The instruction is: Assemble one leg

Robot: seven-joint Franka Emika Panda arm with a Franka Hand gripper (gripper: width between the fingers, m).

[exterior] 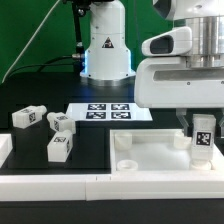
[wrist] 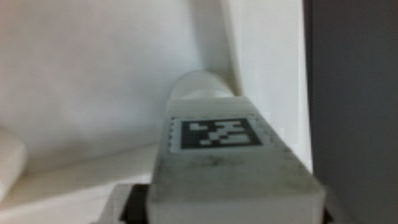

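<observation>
My gripper (exterior: 202,128) is shut on a white leg (exterior: 203,135) with a square marker on its side, held upright over the near right corner of the large white tray-like piece (exterior: 150,160). In the wrist view the leg (wrist: 222,150) fills the middle, its far end close to the tray's corner wall (wrist: 214,50); the dark fingers (wrist: 128,205) show at its sides. Three more legs lie on the black table at the exterior view's left: one (exterior: 26,117), one (exterior: 63,123), one (exterior: 60,147).
The marker board (exterior: 108,111) lies behind the tray. The robot's white base (exterior: 105,45) stands at the back. Two short round pegs (exterior: 121,142) (exterior: 128,165) rise from the tray's left side. A white rail (exterior: 60,185) runs along the front.
</observation>
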